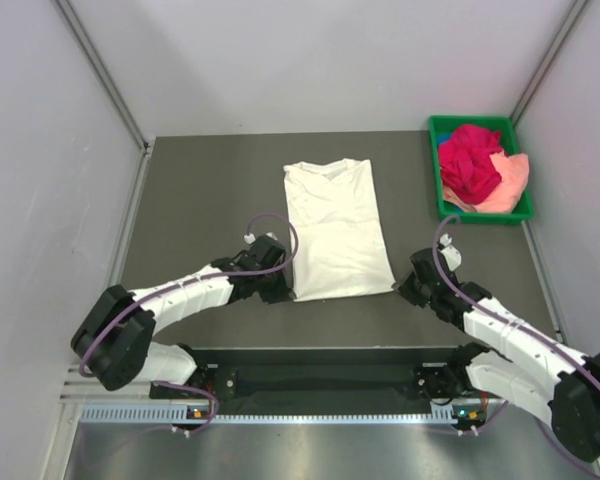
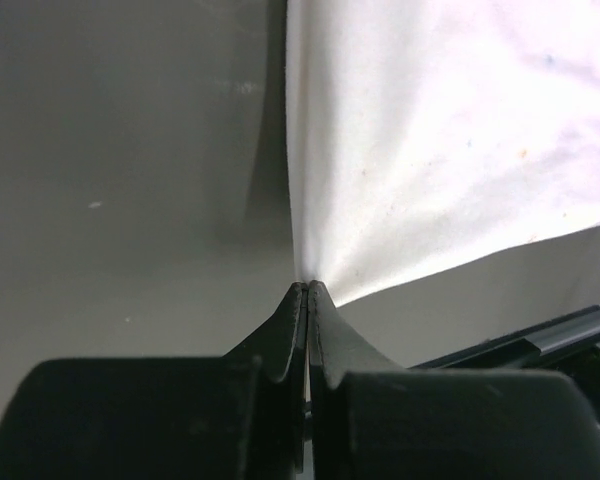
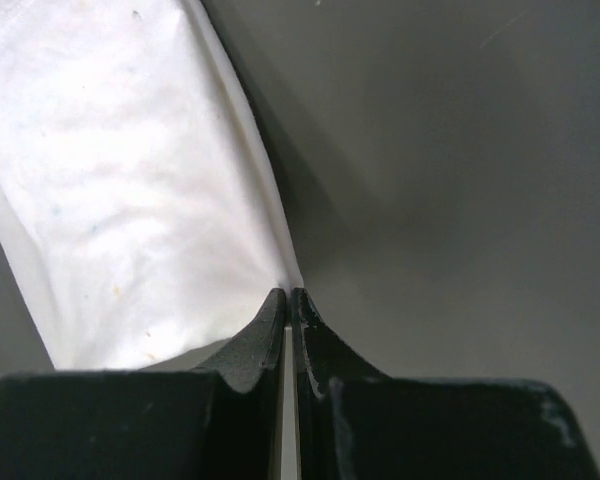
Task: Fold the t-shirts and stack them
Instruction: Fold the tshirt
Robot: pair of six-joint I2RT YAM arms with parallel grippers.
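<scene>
Left gripper (image 2: pixel 308 288) clenched on near-left corner of cream-white cloth t-shirt (image 1: pixel 335 225); right gripper (image 3: pixel 288 294) clenched on near-right corner; shirt lying on dark grey table (image 1: pixel 200 190).

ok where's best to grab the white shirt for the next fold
The two near hem corners, one claw each, low from the outer sides. The white shirt lies flat in a long strip with those corners free; the left claw and right claw pinch them.
</scene>
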